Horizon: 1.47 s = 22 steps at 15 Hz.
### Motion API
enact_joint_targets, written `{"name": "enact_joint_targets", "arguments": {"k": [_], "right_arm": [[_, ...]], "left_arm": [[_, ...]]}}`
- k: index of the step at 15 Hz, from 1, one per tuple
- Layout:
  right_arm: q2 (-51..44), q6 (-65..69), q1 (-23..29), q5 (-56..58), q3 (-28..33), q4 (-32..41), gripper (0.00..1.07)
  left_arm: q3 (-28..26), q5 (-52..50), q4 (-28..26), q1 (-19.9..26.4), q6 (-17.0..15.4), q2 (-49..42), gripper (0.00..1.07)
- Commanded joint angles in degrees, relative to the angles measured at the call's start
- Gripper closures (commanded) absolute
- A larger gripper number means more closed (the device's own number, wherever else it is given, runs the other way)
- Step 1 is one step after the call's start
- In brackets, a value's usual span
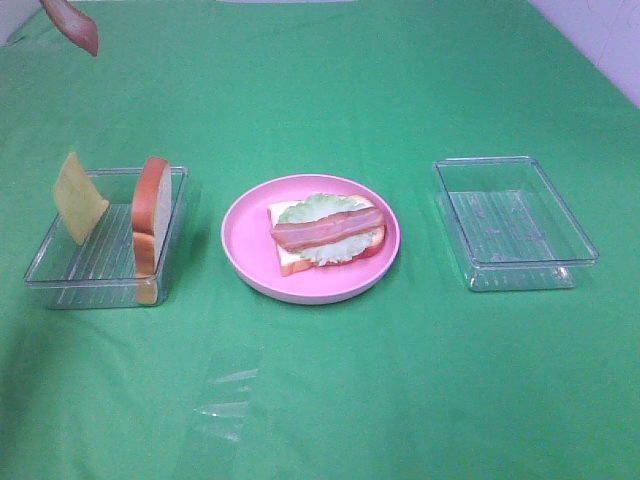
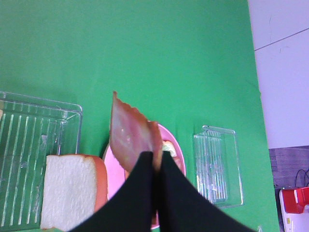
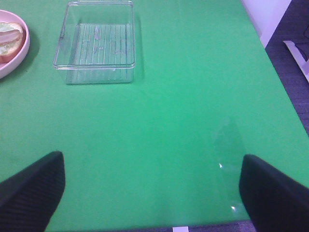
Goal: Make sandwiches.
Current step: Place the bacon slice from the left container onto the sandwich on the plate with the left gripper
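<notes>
A bread slice (image 1: 285, 255) lies on the round pink plate (image 1: 245, 262), with a lettuce leaf (image 1: 322, 209) and a bacon strip (image 1: 328, 231) on top of it. A second bacon strip (image 1: 72, 24) hangs at the top left edge of the high view. In the left wrist view my left gripper (image 2: 157, 162) is shut on this bacon strip (image 2: 126, 133), high above the plate (image 2: 110, 179). A cheese square (image 1: 79, 197) and a bread slice (image 1: 150, 212) stand on edge in the left clear tray (image 1: 60, 278). My right gripper (image 3: 149, 191) is open and empty over bare cloth.
An empty clear tray (image 1: 512, 222) stands right of the plate; it also shows in the right wrist view (image 3: 96, 41). The green cloth (image 1: 330, 400) covers the table. The table's right edge and the floor (image 3: 297, 63) show in the right wrist view.
</notes>
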Motion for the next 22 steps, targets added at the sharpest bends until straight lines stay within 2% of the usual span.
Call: {"name": "enact_joint_targets", "arguments": {"k": [1, 5, 6, 7, 10, 12, 14, 17, 18, 19, 20, 22], "right_arm": [[-1.55, -0.46, -0.23, -0.29, 0.23, -0.06, 0.12], [-1.55, -0.46, -0.23, -0.29, 0.23, -0.06, 0.12], [-1.55, -0.46, -0.23, -0.29, 0.23, -0.06, 0.12], [-1.55, -0.46, -0.23, -0.29, 0.23, -0.06, 0.12], [-1.55, -0.46, -0.23, -0.29, 0.23, -0.06, 0.12], [-1.55, -0.46, -0.23, -0.29, 0.23, -0.06, 0.12], [-1.55, -0.46, -0.23, -0.29, 0.23, -0.06, 0.12], [-1.55, -0.46, -0.23, -0.29, 0.23, -0.06, 0.12], [-1.55, -0.46, -0.23, -0.29, 0.23, -0.11, 0.12], [-1.55, -0.46, -0.23, -0.29, 0.23, -0.11, 0.12], [-1.55, -0.46, -0.23, -0.29, 0.23, 0.06, 0.12], [-1.55, -0.46, -0.23, -0.29, 0.23, 0.06, 0.12]], "left_arm": [[-0.40, -2.86, -0.80, -5.16, 0.11, 1.95, 1.07], [-0.80, -5.73, -3.38, -14.67, 0.11, 8.94, 1.07], [-4.98, -5.21, -3.67, -19.88, 0.11, 14.73, 1.07], [-6.59, -4.98, -3.67, -21.03, 0.11, 16.33, 1.07], [-17.25, -2.06, -3.78, -27.22, -0.97, 25.90, 1.07], [-25.21, 1.72, -3.21, -30.25, -2.81, 32.49, 1.07], [-31.05, 6.13, 1.15, -32.20, -5.56, 37.87, 1.07], [-34.15, 9.40, 10.77, -33.58, -10.43, 41.37, 1.07], [-34.21, 10.03, 15.18, -33.58, -10.83, 42.74, 1.07], [-34.21, 10.03, 15.18, -33.58, -10.83, 42.74, 1.07], [-34.21, 10.54, 19.02, -33.58, -10.83, 43.95, 1.07], [-34.21, 11.34, 20.40, -33.58, -11.69, 44.35, 1.07]]}}
